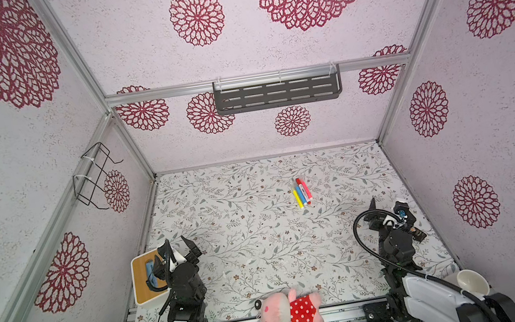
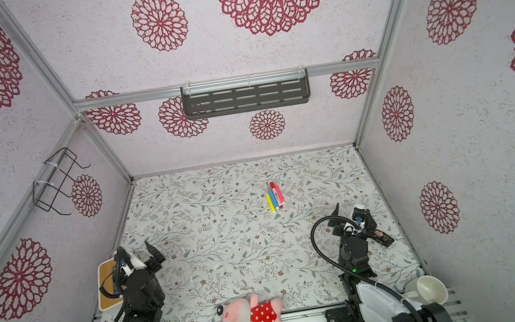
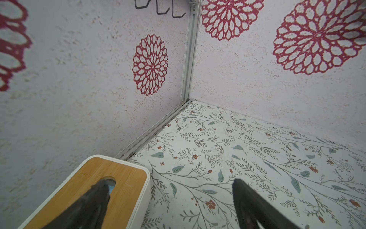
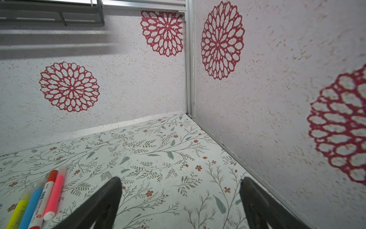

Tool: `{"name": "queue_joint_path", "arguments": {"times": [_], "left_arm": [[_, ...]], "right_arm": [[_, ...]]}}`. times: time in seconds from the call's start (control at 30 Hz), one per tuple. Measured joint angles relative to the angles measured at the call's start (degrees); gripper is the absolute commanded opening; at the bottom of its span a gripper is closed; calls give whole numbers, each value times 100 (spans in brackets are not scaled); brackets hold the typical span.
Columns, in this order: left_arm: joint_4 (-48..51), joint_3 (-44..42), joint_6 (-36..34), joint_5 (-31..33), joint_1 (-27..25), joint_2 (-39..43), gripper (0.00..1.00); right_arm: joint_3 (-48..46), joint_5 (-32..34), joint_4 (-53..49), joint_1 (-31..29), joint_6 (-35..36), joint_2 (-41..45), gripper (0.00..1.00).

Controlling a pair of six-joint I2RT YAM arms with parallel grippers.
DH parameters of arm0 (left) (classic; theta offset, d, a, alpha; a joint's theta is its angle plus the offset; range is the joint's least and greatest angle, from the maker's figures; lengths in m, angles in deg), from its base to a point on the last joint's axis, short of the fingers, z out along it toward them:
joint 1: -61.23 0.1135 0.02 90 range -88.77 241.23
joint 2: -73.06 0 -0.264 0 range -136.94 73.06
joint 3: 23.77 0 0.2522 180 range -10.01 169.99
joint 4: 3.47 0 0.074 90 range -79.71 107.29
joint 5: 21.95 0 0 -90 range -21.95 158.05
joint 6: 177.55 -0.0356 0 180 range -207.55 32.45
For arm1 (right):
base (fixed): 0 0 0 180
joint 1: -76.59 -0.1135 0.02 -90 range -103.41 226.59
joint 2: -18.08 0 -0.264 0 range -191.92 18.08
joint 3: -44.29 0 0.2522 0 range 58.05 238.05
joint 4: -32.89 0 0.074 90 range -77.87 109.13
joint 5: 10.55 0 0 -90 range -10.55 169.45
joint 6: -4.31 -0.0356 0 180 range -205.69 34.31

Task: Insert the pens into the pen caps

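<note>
Both idle, jaws wide apart, holding nothing: left gripper (image 3: 170,183) at 9 o'clock, straddling the bamboo-lid box (image 3: 83,178) edge; right gripper (image 4: 180,179) at 3. Pens (image 1: 302,192) lie side by side at 1 o'clock on the surface (image 1: 241,226), nearer my right. Pen caps (image 4: 53,175) look seated, none loose.

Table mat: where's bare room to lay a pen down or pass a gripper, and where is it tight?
Bare: the wide middle of the mat, bordered by the pens, the plush pig and the wood-lidded box; also the far-left stretch up to the back wall. Crowded: the box's near-left corner and around the bunched pens.
</note>
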Motion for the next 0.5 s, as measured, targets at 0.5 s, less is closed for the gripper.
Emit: {"name": "queue_joint_path", "arguments": {"times": [0.5], "left_arm": [[-1311, -2, 358, -857, 857, -1325, 99]], "right_arm": [[-2, -553, 2385, 149, 214, -2216, 99]]}}
